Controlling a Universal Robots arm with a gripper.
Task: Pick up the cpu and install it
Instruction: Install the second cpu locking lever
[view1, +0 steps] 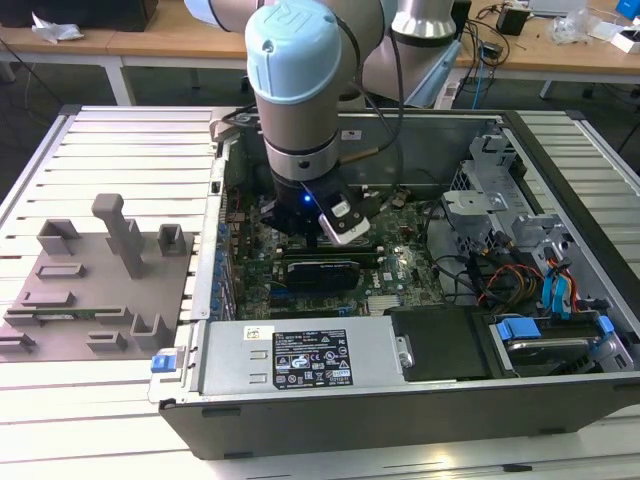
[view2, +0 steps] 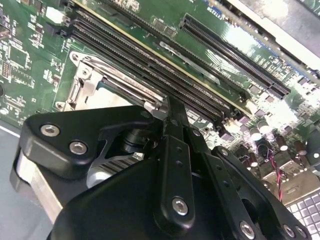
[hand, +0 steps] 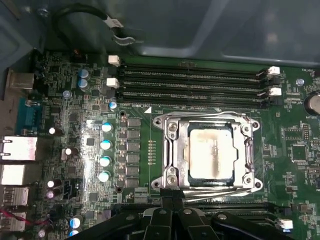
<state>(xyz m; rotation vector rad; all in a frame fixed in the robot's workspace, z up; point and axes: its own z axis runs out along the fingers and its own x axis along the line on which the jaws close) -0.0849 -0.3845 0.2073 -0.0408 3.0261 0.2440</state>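
Note:
The cpu (hand: 210, 152), a pale silvery square chip, lies flat in the socket on the green motherboard. The metal socket frame (hand: 171, 150) surrounds it and sits down over its edges. My gripper (hand: 173, 196) is shut, its two black fingers pressed together with nothing between them. The tips sit at the socket frame's edge beside the memory slots. In the second wrist view the fingertips (view2: 172, 112) touch the frame's bright metal bar (view2: 125, 85), and the gripper body hides most of the socket. In the exterior view the arm (view1: 295, 110) reaches down into the open computer case.
Long black memory slots (hand: 192, 82) run beside the socket. A black expansion card (view1: 320, 272) lies near the arm. A power supply (view1: 300, 358) and drive bays with cables (view1: 520, 260) occupy the case. A grey fixture plate (view1: 90, 280) sits at the exterior view's left.

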